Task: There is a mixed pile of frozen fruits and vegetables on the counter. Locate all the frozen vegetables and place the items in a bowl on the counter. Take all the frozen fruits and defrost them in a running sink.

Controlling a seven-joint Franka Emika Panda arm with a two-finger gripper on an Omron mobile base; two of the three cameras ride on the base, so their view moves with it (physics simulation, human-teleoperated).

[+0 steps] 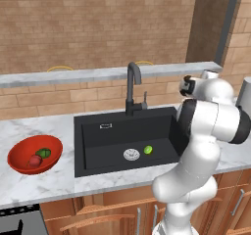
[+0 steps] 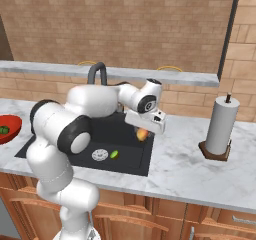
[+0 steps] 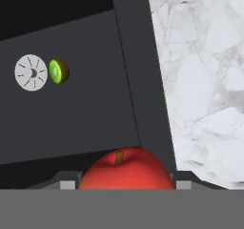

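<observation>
**Op A:** I'm looking at a brick-walled kitchen, white marble counter (image 1: 49, 180) with grey veins over wooden cabinets. The sink (image 1: 93, 146) is a matte black rectangle with a round silver drain (image 1: 131, 154) and a dark gooseneck faucet (image 1: 132, 84).

**Op B:** And the fruit?

**Op A:** The bright yellow-green ball (image 1: 148, 150) lies on the basin floor, just off the drain at its three o'clock in the left base view. The orange-yellow piece with red blush (image 2: 142, 133) is smooth and round, with a small stem on top in my hand view. It's clamped between the jaws of the gripper (image 2: 144, 130), hanging over the sink's right edge.

**Op B:** Arm pose?

**Op A:** Elbow bent, forearm reaching forward across the basin, hand pointing down.

**Op B:** Vegetables?

**Op A:** Both sit in the glossy red bowl (image 1: 19, 163), wide and shallow, on the counter at nine o'clock from the sink: the dull red piece (image 1: 35, 160) just beside the dark green one (image 1: 43, 152). A paper towel roll (image 2: 222, 125) stands upright at three o'clock.
</observation>
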